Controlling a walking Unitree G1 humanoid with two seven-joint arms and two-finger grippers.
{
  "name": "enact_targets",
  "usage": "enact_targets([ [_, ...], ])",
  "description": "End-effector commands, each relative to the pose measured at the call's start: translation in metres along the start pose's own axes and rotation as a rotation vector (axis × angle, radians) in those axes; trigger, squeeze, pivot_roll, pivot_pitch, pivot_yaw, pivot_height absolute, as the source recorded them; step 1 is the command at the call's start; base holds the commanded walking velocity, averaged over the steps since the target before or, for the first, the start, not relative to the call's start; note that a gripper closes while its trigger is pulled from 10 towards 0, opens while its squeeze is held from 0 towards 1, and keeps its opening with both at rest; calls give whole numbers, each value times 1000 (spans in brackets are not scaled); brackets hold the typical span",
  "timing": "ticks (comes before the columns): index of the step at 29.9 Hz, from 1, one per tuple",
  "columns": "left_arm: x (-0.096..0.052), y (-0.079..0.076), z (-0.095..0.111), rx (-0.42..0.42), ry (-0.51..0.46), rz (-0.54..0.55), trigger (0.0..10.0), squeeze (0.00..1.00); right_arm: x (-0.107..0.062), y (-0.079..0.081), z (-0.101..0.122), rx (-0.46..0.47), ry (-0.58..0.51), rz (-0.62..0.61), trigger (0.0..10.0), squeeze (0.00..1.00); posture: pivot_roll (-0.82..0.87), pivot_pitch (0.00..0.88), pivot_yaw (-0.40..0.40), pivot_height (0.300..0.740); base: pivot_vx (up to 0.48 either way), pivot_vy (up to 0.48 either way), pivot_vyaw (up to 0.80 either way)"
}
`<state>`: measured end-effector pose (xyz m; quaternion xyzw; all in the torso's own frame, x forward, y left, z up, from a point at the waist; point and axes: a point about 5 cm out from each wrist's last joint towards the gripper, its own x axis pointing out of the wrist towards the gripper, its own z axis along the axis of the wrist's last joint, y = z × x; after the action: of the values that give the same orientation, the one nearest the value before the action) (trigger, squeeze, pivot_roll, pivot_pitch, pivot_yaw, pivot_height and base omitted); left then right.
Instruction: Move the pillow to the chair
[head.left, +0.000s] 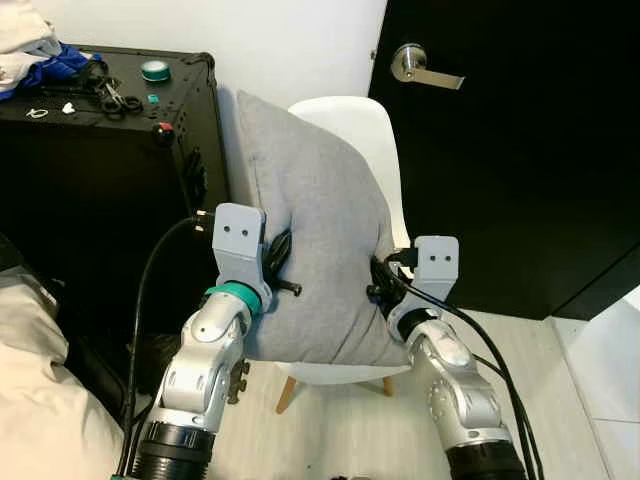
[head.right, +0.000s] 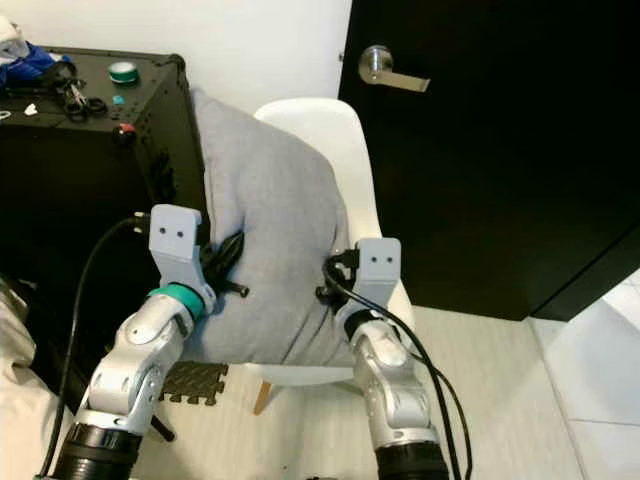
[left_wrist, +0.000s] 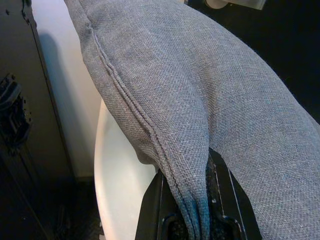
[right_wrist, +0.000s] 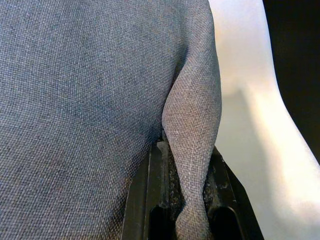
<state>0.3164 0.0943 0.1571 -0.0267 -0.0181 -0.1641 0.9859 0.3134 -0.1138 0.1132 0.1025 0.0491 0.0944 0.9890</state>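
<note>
A grey fabric pillow (head.left: 315, 230) stands upright over the seat of a white plastic chair (head.left: 358, 128), held in front of its backrest. My left gripper (head.left: 280, 262) is shut on the pillow's left edge, and the left wrist view shows the seam (left_wrist: 195, 210) pinched between the black fingers (left_wrist: 150, 210). On the pillow's right edge my right gripper (head.left: 385, 280) is shut too, with a fold of cloth (right_wrist: 192, 150) squeezed between its fingers (right_wrist: 142, 200). The chair seat (left_wrist: 120, 185) is white beneath the pillow.
A black case (head.left: 110, 180) with scissors, a tape roll and small items on top stands to the chair's left. A black door (head.left: 510, 150) with a silver lever handle (head.left: 420, 66) is behind on the right. Pale bedding (head.left: 40, 400) lies at the lower left.
</note>
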Motion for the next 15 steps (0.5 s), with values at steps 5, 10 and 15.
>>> enact_targets([
  [5, 2, -8, 0, 21, -3, -35, 10000, 0, -1, 5, -1, -16, -2, 24, 10000, 0, 52, 33, 19, 671, 0, 0, 0],
  [10, 2, -9, 0, 30, 0, -45, 10000, 0, -1, 5, -1, -15, -3, 24, 10000, 0, 52, 32, 21, 661, 0, 0, 0],
  [15, 2, -10, 0, 34, 3, -52, 10000, 0, -1, 4, -2, -15, -4, 21, 10000, 0, 50, 33, 23, 651, 0, 0, 0],
])
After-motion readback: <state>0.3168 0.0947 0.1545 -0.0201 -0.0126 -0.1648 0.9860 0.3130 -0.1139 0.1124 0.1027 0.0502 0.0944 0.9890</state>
